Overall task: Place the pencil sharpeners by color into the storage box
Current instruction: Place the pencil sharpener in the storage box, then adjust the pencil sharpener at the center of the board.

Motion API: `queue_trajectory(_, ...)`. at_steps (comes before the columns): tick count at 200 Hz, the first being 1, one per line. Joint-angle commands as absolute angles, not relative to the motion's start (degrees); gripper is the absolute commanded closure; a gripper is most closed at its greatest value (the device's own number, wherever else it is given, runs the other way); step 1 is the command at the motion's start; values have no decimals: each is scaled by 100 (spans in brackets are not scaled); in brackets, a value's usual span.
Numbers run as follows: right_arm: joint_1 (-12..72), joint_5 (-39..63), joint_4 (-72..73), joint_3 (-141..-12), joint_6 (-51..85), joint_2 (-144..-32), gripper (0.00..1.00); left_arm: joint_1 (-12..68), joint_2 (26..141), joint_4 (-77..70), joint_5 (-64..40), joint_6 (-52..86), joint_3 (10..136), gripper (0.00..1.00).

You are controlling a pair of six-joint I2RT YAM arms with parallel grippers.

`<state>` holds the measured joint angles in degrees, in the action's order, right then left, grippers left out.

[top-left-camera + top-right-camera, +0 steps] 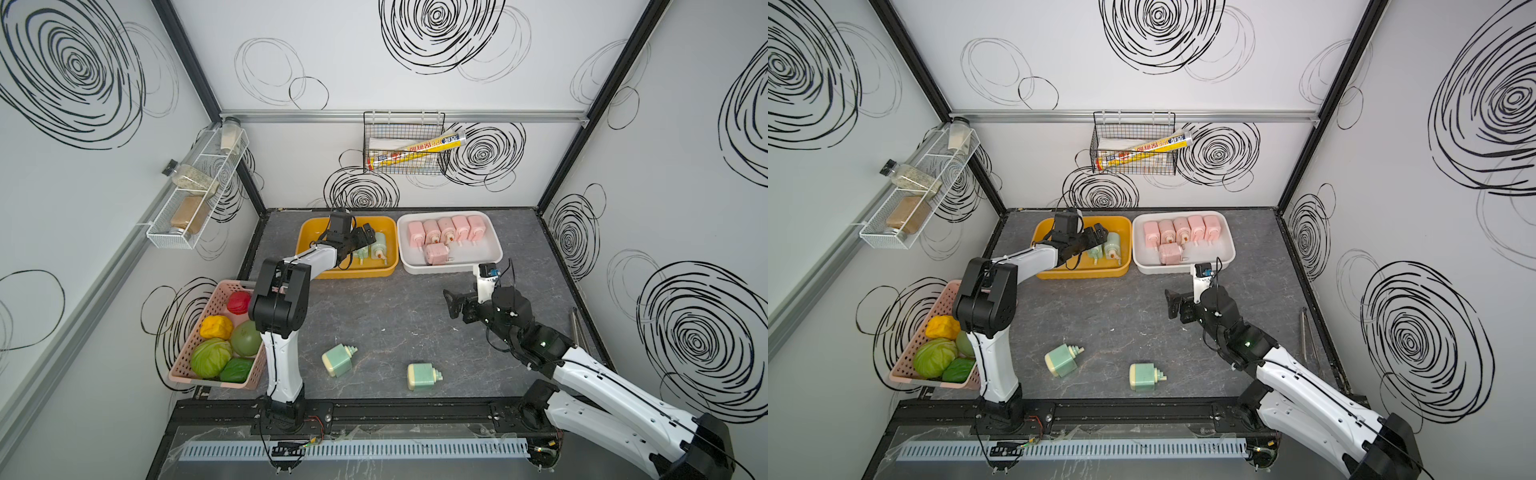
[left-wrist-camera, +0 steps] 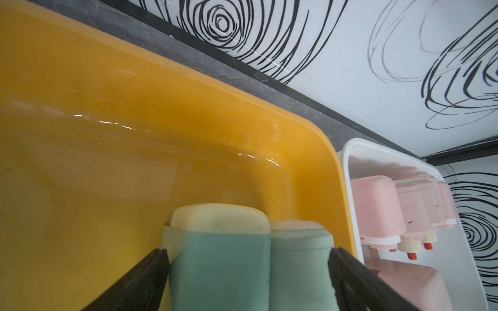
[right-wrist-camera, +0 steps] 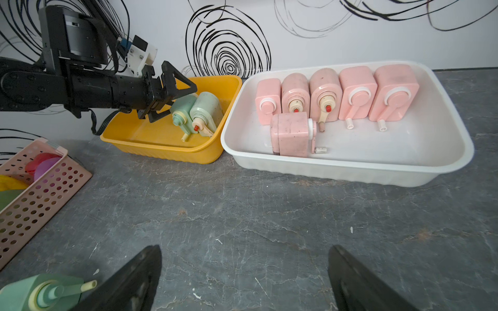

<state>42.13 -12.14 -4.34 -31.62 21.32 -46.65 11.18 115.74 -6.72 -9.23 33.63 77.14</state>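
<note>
Left arm [image 1: 286, 365]: white link shells, black joint housings, thin black cable along shell. Right arm [image 1: 602, 386]: same white-and-black build, dark screw holes dotting shells, small green light [image 1: 542, 343] on black joint. Left hand [image 1: 360, 241]: black, triangular open-frame fingers. Right hand [image 1: 449, 305]: black, with white bracket [image 1: 484, 282] carrying blue part.

Six pink sharpeners [image 1: 446, 229] in white box [image 1: 478, 260], two green sharpeners [image 1: 338, 360] loose

Yellow box [image 1: 1043, 272]: you see two green sharpeners [image 1: 1112, 246] inside, with the left gripper [image 1: 1096, 239] spread wide over them.
White box [image 1: 1183, 270]: you find six pink sharpeners [image 1: 1196, 227].
Table [image 1: 1121, 307], near side: two loose green sharpeners [image 1: 1062, 360].
</note>
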Motion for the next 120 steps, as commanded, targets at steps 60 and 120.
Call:
queue_trajectory(60, 4201, 1078, -2178, -3787, 1204, -5022, 0, 1059, 10742, -681, -566, 2812, 7172, 1)
queue_trajectory(120, 4228, 1458, -2315, -3775, 1736, -5042, 0, 1964, 8428, -390, 379, 1752, 5736, 1)
